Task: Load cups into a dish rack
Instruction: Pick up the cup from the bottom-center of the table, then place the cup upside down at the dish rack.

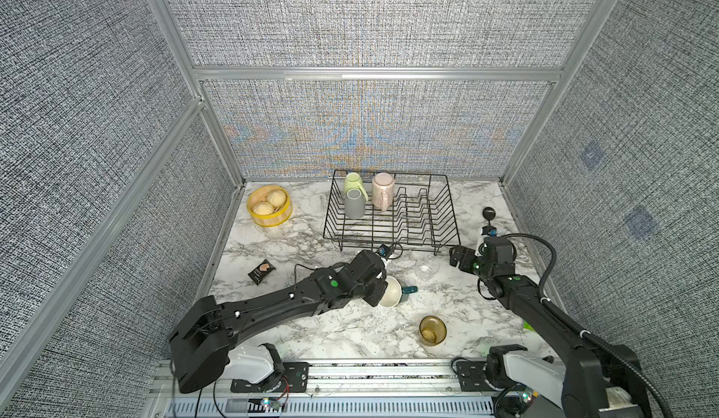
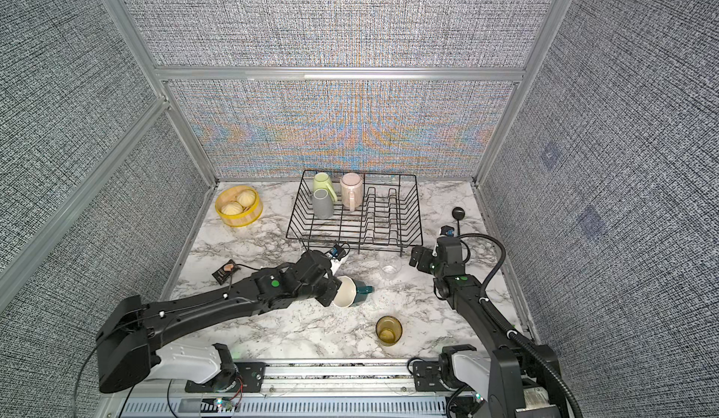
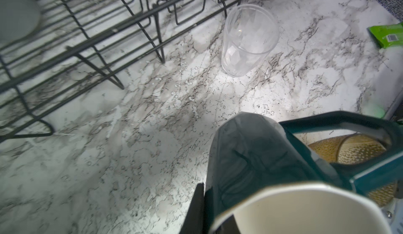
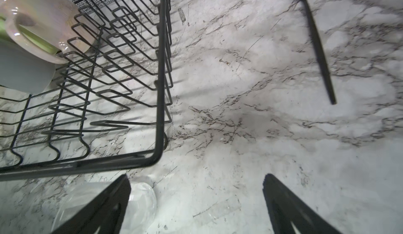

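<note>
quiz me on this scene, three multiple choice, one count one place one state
1. How many cups are in the dish rack?
A. two
B. three
C. five

2. Where is the amber tumbler?
A. on the table, well in front of the rack
B. inside the rack
C. hooked on the rack's rim

3. What is the left claw doing?
A. open and empty
B. shut on a plate
C. shut on the dark teal mug

Answers:
1. B: the green mug, grey mug and pink mug sit in it.
2. A: both top views show it alone on the marble near the front edge.
3. C: the left wrist view shows the mug's rim pinched in the claw.
</note>
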Controlling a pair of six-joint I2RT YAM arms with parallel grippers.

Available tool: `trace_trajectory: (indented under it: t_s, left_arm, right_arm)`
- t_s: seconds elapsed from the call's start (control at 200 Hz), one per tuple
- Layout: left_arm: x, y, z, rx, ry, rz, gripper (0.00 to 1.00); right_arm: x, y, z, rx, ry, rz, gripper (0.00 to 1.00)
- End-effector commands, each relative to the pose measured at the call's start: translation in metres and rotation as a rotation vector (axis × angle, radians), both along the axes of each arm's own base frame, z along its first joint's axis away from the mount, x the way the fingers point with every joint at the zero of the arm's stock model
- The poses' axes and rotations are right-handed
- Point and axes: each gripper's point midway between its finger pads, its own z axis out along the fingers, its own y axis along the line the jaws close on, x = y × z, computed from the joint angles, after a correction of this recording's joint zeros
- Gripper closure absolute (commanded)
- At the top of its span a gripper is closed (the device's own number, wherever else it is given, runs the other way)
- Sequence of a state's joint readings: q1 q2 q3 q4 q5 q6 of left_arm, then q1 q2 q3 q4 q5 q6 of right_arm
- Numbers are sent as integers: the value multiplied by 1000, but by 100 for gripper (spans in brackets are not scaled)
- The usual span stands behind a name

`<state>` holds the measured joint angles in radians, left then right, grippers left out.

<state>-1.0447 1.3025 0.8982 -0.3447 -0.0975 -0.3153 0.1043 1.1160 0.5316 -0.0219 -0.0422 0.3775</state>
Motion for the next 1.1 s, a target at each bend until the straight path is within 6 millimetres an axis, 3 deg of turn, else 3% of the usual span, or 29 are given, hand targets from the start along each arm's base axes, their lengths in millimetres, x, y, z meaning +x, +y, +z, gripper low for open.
trace_trajectory:
  t_s: [0.0, 0.25, 0.445, 0.595, 0.71, 0.845, 0.94, 1.091]
  left_arm:
    - [12, 20, 23, -13, -89, 95, 100]
    - [28, 58, 84, -119, -269, 203, 100]
    - [48, 78, 104, -253, -236, 269, 100]
    - [46, 73, 119, -391, -154, 205, 100]
    - [39, 69, 127, -452, -85, 159, 100]
    - [37, 67, 129, -513, 19, 141, 100]
    - [29, 56, 129, -580, 129, 66, 100]
    - [5, 35, 141, -688, 245, -109, 100]
  right_arm:
    - [5, 22, 16, 62, -26, 93, 8]
    - [1, 67, 59, 151, -72, 254, 9]
    - [-14, 124, 103, 244, -127, 521, 9]
    - [-46, 179, 128, 174, -257, 806, 9]
    - [-77, 209, 144, 165, -383, 1020, 7]
    - [-121, 228, 158, 210, -569, 1270, 4]
    - [-149, 235, 157, 199, -705, 1420, 1]
    - [-161, 238, 154, 169, -758, 1492, 1]
